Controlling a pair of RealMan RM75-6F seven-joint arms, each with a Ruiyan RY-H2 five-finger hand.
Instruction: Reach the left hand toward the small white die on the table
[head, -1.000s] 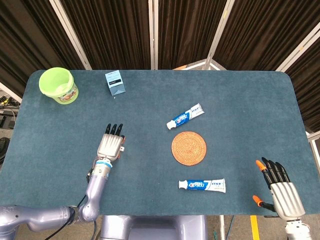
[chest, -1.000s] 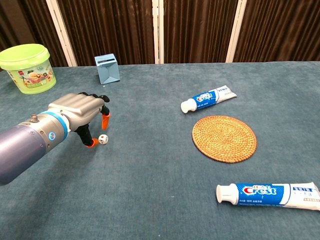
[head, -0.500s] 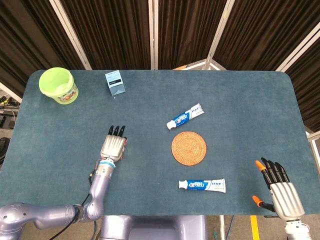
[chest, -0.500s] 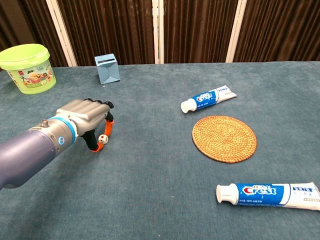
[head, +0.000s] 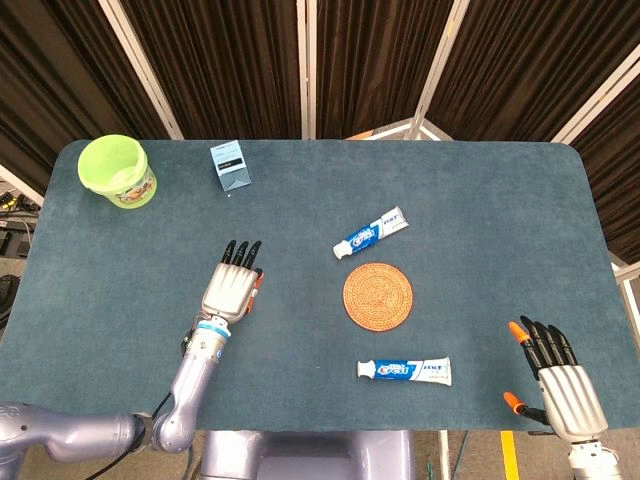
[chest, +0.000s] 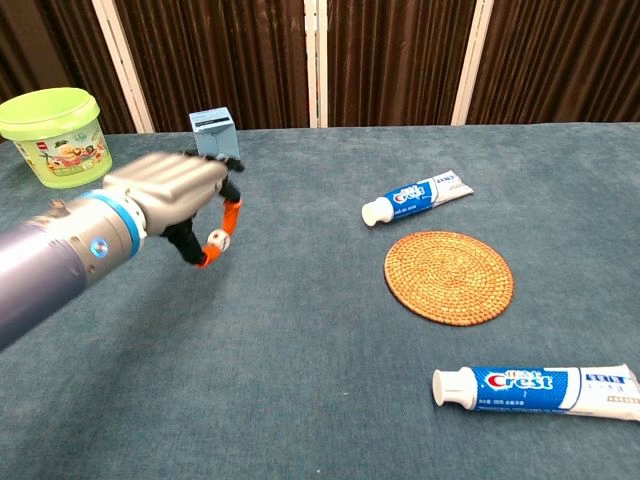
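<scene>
Pinching the die (chest: 216, 238), the left hand (chest: 175, 195) is raised.

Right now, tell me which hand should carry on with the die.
Left. The left hand already pinches the small white die between its orange fingertips, lifted off the table. The right hand sits at the table's near right edge, far off, holding nothing.

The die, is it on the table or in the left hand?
In the left hand: the die sits pinched between orange fingertips, above the table.
</scene>
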